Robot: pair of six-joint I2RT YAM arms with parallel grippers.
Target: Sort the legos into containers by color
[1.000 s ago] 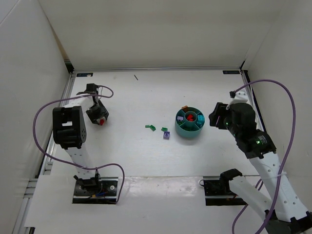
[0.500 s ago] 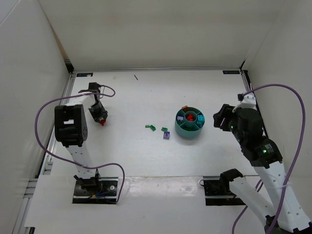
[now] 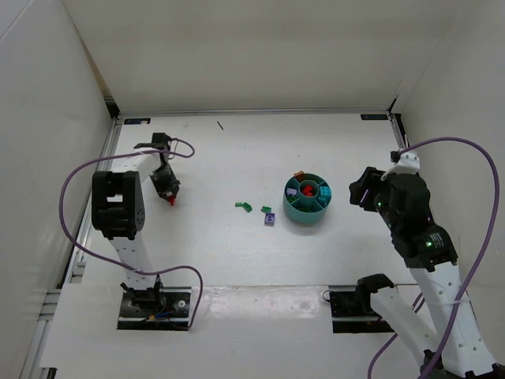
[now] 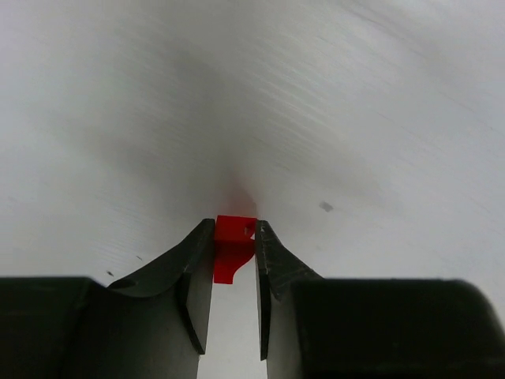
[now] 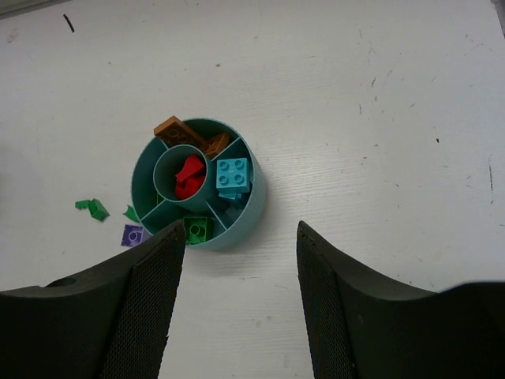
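**A:** How far along is the sorting?

**B:** Partly done, I'd say. The teal bowl (image 5: 256, 207) stands right of the table's (image 3: 221, 253) middle. Its centre cup (image 5: 164, 164) holds red legos (image 5: 188, 175). Separate wedges hold a blue brick (image 5: 233, 174), a green brick (image 5: 197, 229) and brown bricks (image 5: 177, 130), one of them lying up on the far rim.

**A:** What's left?

**B:** A few green pieces (image 5: 92, 208) and a purple brick (image 5: 132, 235) lie loose just left of the bowl. One red lego (image 4: 233, 237) is at the far left, well apart from the bowl.

**A:** Is that one in hand?

**B:** Yes. The left end effector (image 4: 234, 245) is closed on it, pinching it between the tips close over the table. I can't tell whether it is lifted.

**A:** And the other arm?

**B:** The right end effector (image 5: 241, 231) hangs just right of the bowl, jaws partly apart and holding nothing.

**A:** So what remains?

**B:** My guess is that the red lego goes to the centre cup, then the greens and the purple get sorted.
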